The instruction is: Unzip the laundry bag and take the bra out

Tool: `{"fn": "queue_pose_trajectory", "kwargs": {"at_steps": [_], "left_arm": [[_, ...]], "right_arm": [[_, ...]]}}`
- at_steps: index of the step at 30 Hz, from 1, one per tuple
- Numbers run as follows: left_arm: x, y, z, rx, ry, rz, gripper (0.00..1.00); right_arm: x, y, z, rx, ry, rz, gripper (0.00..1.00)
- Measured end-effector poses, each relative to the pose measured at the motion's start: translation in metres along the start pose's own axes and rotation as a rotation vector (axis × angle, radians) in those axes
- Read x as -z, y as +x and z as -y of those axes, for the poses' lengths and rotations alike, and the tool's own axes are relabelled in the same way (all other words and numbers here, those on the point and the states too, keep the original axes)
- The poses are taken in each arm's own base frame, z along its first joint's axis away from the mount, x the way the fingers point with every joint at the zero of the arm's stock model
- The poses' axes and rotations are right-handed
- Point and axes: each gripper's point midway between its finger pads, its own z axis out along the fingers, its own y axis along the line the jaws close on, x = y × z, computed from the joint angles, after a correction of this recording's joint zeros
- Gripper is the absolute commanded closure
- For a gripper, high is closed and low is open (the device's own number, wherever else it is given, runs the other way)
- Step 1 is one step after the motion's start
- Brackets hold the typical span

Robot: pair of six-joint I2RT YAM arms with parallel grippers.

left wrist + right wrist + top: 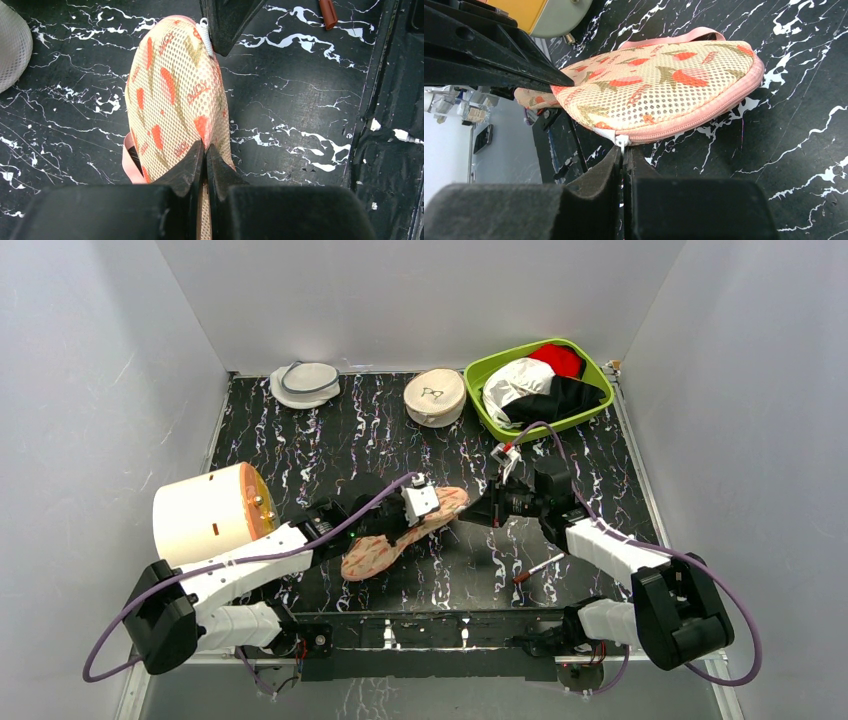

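The laundry bag (385, 548), beige-pink mesh with a red-orange leaf print, lies mid-table, its right end lifted. My left gripper (415, 523) is shut on the bag's fabric edge (205, 150), near its middle. At the bag's right end my right gripper (470, 510) is shut on the white zipper pull (622, 141). The pink zipper (704, 117) runs closed along the bag's lower rim. In the left wrist view the right gripper's fingers (227, 25) sit beside that pull (205, 32). A pink strap (127, 160) loops off the bag's side. The bra is hidden.
A green bin (474, 380) at the back right holds white, red and black garments. A round cream case (434, 397) and a round mesh pouch (306, 383) stand at the back. A big cream cylinder (205, 512) lies left. A red-tipped pen (537, 568) lies under the right arm.
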Motion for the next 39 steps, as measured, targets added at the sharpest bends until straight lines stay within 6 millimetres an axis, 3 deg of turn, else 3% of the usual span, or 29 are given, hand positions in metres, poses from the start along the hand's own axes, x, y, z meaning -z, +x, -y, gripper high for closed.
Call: {"fn": "queue_pose_trajectory", "kwargs": {"at_steps": [3, 6, 9, 12, 17, 19, 24, 26, 31, 34, 39], "left_arm": [[-0.003, 0.002, 0.001, 0.01, 0.005, -0.008, 0.69], [-0.007, 0.006, 0.004, 0.034, 0.014, -0.025, 0.51], [-0.012, 0.007, 0.005, 0.074, 0.022, -0.036, 0.41], [-0.017, 0.003, 0.006, 0.121, 0.034, -0.036, 0.26], [-0.031, -0.007, 0.008, 0.197, 0.053, -0.046, 0.22], [-0.038, -0.006, 0.009, 0.218, 0.057, -0.064, 0.26], [-0.053, 0.004, 0.01, 0.261, 0.048, -0.144, 0.59], [-0.056, 0.008, 0.008, 0.268, 0.037, -0.183, 0.66], [-0.055, 0.011, 0.003, 0.249, 0.004, -0.206, 0.82], [-0.052, 0.01, 0.001, 0.224, -0.005, -0.2, 1.0], [-0.046, 0.01, 0.0, 0.194, -0.013, -0.186, 1.0]], "right_arm": [[0.001, 0.0, 0.0, -0.003, 0.007, -0.001, 1.0], [0.001, 0.002, 0.001, -0.022, 0.018, -0.006, 1.0], [0.001, 0.002, 0.001, -0.035, 0.022, -0.005, 1.0], [-0.001, 0.004, -0.001, -0.047, 0.018, -0.01, 1.0], [-0.004, 0.006, -0.009, -0.052, 0.004, -0.019, 1.0], [-0.004, 0.007, -0.013, -0.047, -0.003, -0.017, 1.0], [-0.004, 0.012, -0.021, -0.039, -0.018, -0.028, 1.0], [-0.004, 0.014, -0.019, -0.033, -0.007, -0.032, 1.0], [-0.001, 0.02, -0.013, -0.022, 0.036, -0.051, 1.0], [0.001, 0.022, -0.009, -0.015, 0.057, -0.055, 1.0], [0.007, 0.017, 0.008, -0.038, 0.109, -0.032, 1.0]]}}
